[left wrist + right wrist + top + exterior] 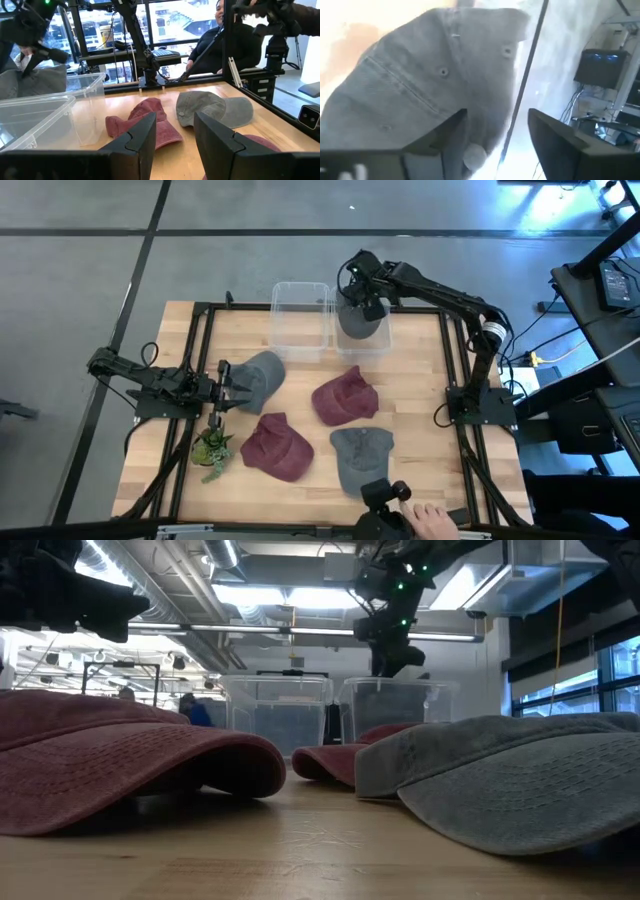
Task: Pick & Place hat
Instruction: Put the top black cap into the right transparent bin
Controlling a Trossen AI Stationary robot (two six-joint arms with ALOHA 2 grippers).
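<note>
Five caps are in view. A grey hat (362, 326) lies in the right-hand clear bin (383, 340), and my right gripper (365, 302) hangs open just above it. The right wrist view looks down on that grey hat (435, 75) between the spread fingers. A second grey hat (263, 374) rests on the table by my open left gripper (226, 385), which stands at its left edge. It is hidden below the fingers in the left wrist view. Two maroon hats (345, 396) (276, 446) and a third grey hat (360, 456) lie flat on the wood.
A second clear bin (302, 320) stands left of the right-hand bin at the table's far edge. A small potted plant (212, 446) sits near my left gripper. A person's hand (430, 520) shows at the near edge. A person sits beyond the table's right side (225, 40).
</note>
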